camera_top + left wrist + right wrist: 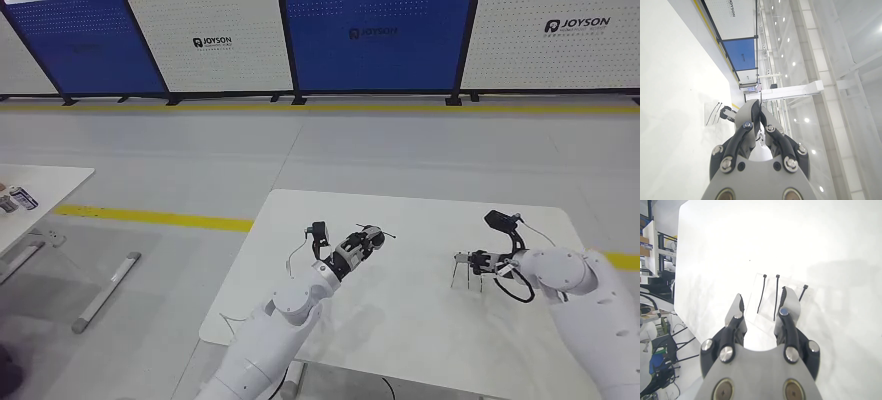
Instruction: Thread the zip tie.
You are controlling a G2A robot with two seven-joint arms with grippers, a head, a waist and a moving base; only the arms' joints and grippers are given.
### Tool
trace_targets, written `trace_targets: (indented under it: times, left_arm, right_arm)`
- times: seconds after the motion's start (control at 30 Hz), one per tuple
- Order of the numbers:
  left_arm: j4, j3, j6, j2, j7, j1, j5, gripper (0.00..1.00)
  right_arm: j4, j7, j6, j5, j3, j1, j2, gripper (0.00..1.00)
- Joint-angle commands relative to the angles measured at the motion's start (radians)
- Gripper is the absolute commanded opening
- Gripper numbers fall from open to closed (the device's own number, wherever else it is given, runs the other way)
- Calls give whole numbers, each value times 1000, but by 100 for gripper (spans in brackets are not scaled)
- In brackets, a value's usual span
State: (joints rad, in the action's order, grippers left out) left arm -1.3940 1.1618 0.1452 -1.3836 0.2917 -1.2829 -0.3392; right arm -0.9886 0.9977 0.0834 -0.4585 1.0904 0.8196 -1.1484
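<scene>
Left jaws: clenched on a black zip tie point(760, 98). The strap runs between the ribbed pads point(755, 113) and a short thin end sticks out past the tips. The left wrist view gives the pinch; the top view gives only a fine dark line point(386, 233) projecting from the left arm's tip, raised above the middle of the white bench point(420, 330).

Right jaws: released, with a wide gap between the fingertips point(791, 298) and nothing held. They hang just over a clear sheet point(767, 302) lying flat on the bench.

On the sheet: three spare zip ties point(776, 294), black, roughly parallel, apart from one another, heads all at the same end. One strap is partly hidden behind a finger; its head shows.

Differences between views:
- The right wrist view counts all three spares and shows the sheet's edges.
- The left wrist view, looking across the bench, shows two spares point(714, 113) and part of the third just beside the right jaws.
- The top view shows the spares point(456, 272) as thin strokes under the right arm's tip, toward the bench's right side, well apart from the held zip tie.
</scene>
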Motion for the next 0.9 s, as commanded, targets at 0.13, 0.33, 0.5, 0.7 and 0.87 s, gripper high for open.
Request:
trace_targets:
  times: [0.13, 0.33, 0.5, 0.7, 0.87]
  left_arm:
    - [0, 0, 0, 0, 0, 0, 0, 0]
    - [0, 0, 0, 0, 0, 0, 0, 0]
    - [0, 0, 0, 0, 0, 0, 0, 0]
    - [0, 0, 0, 0, 0, 0, 0, 0]
    - [0, 0, 0, 0, 0, 0, 0, 0]
  right_arm:
    - [5, -7, -6, -2, 8, 4, 4, 35]
    - [10, 9, -20, -7, -2, 0, 3, 32]
    - [26, 11, -30, -8, -9, -8, 1, 26]
    - [33, 22, -52, -16, -21, -16, -2, 27]
    - [41, 33, -71, -26, -37, -29, -6, 24]
